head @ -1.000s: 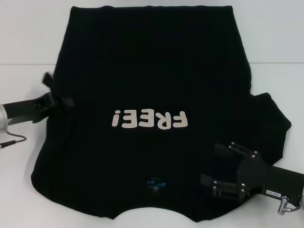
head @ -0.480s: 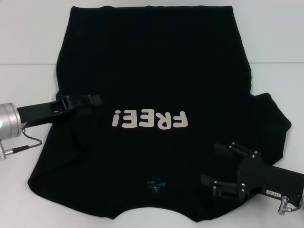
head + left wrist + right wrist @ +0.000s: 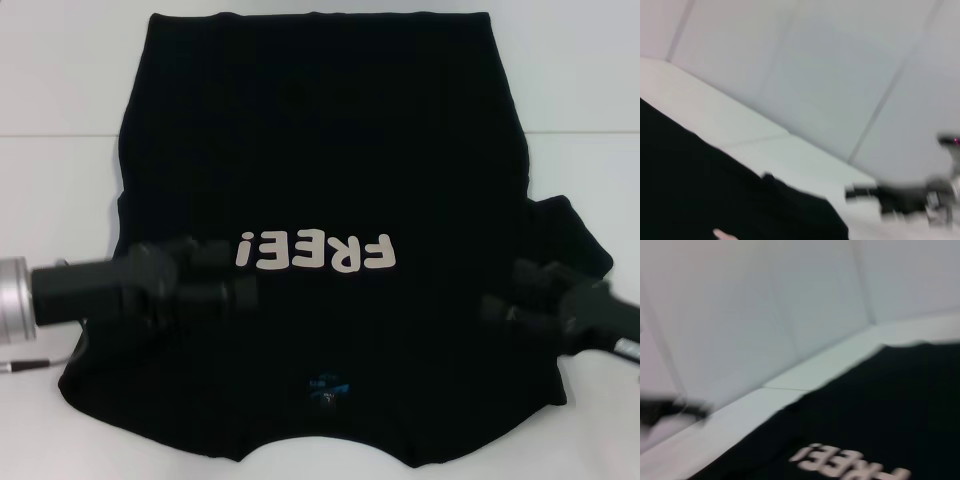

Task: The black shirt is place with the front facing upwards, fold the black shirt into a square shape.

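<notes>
The black shirt (image 3: pixel 320 140) lies spread flat on the white table (image 3: pixel 60 80), collar toward me, with the off-white "FREE!" print (image 3: pixel 315 252) upside down at its middle. My left gripper (image 3: pixel 225 280) hovers over the shirt's left side, just left of the print, and is blurred by motion. My right gripper (image 3: pixel 505 295) is at the shirt's right side, beside the spread sleeve (image 3: pixel 575 250), also blurred. The shirt also shows in the left wrist view (image 3: pixel 700 195) and in the right wrist view (image 3: pixel 880 410), there with the print (image 3: pixel 850 462).
A collar label (image 3: pixel 325 385) shows near the shirt's near edge. A thin cable (image 3: pixel 25 365) loops along the left arm above the table. A seam line (image 3: pixel 55 135) crosses the table. Bare white table lies left and right of the shirt.
My left gripper has swung from the shirt's left edge inward and nearer, over the cloth. My right gripper has moved from the near right part of the shirt out toward the right sleeve.
</notes>
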